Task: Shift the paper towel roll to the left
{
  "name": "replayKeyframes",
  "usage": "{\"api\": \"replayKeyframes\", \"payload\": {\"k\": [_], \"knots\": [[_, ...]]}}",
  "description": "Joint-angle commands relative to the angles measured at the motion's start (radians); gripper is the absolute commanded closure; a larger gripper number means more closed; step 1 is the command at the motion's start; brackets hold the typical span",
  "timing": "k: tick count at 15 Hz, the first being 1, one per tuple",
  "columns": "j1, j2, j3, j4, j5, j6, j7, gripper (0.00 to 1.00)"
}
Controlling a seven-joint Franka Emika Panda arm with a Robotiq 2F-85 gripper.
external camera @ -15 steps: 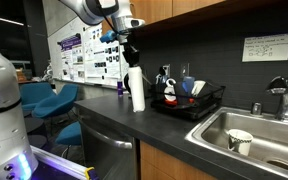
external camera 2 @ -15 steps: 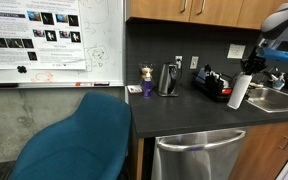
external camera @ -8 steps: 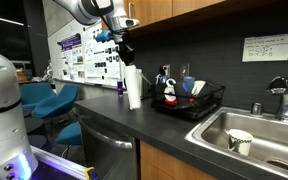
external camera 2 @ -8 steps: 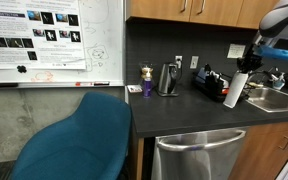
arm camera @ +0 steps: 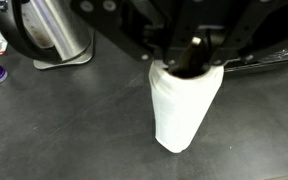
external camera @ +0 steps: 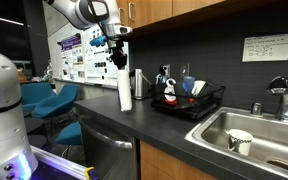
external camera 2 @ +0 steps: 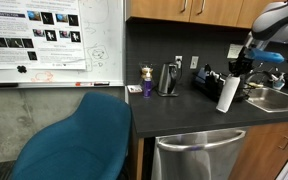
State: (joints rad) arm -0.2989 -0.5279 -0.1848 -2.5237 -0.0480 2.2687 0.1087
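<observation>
The paper towel roll is a tall white cylinder held upright just above the dark counter; it also shows in an exterior view and in the wrist view. My gripper comes down from above and holds the roll's top end, also in an exterior view. In the wrist view my gripper comes in from the top of the picture, its jaws around the roll's upper rim. The roll is in front of the steel kettle.
The steel kettle with black handle and a small purple-based bottle stand nearby on the counter. A black dish rack and a sink holding a cup lie on the roll's far side.
My gripper has carried the roll above the counter, away from the dish rack and sink toward the kettle. The roll has stayed upright in the jaws.
</observation>
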Motion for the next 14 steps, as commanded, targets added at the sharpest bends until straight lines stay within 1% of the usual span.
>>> {"api": "replayKeyframes", "payload": {"k": [1, 8, 14], "knots": [[0.028, -0.018, 0.034, -0.018, 0.006, 0.001, 0.021, 0.52], [0.082, -0.003, 0.101, -0.010, 0.000, 0.008, 0.040, 0.52], [0.137, 0.036, 0.133, 0.023, 0.024, 0.009, 0.056, 0.52]]}}
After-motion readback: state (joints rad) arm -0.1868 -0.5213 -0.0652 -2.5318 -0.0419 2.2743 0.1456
